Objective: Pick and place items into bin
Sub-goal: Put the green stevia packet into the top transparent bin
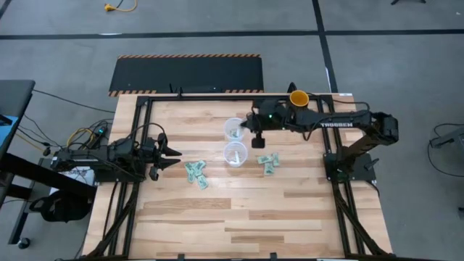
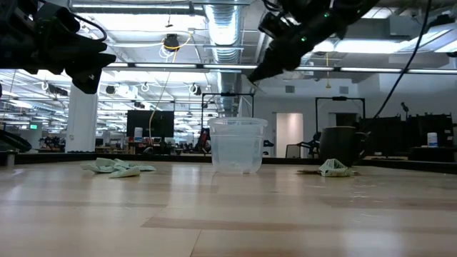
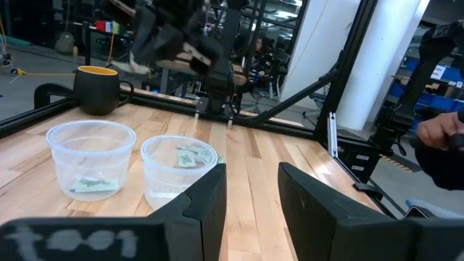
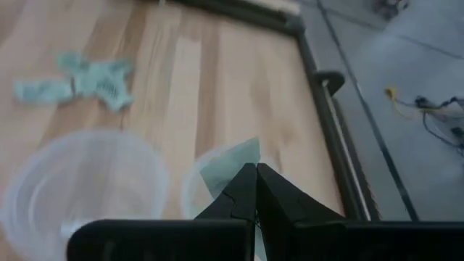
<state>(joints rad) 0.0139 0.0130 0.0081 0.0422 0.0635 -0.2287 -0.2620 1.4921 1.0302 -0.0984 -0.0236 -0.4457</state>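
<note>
High view | right claw [image 1: 259,140] pinching a packet [image 4: 233,164] above far tub [image 1: 233,129] | both tubs hold packets | loose packets [image 1: 196,174] at 8 o'clock, others [image 1: 269,163] at 4 o'clock of near tub [image 1: 235,154] | left claw [image 1: 174,154] spread, waiting

Showing only in part in the right wrist view: a green packet [image 4: 233,165], being pinched at the closed tips of the right end effector [image 4: 255,174] and disappearing at its lower edge behind the dark fingers. Blurring there as well, and running off the picture's edge: the two clear cups [image 4: 80,181]. Lining up in the low view, hiding the far cup almost wholly behind the near cup [image 2: 238,145]. Cropping both arms at that view's top. Smearing the white lettering beside the gaping left end effector [image 3: 250,177] past reading. Cutting off a person's hand [image 3: 438,132] at the left wrist view's edge. Staying too small from above for counting: the packet heap [image 1: 196,174] on the desk's left.
</note>
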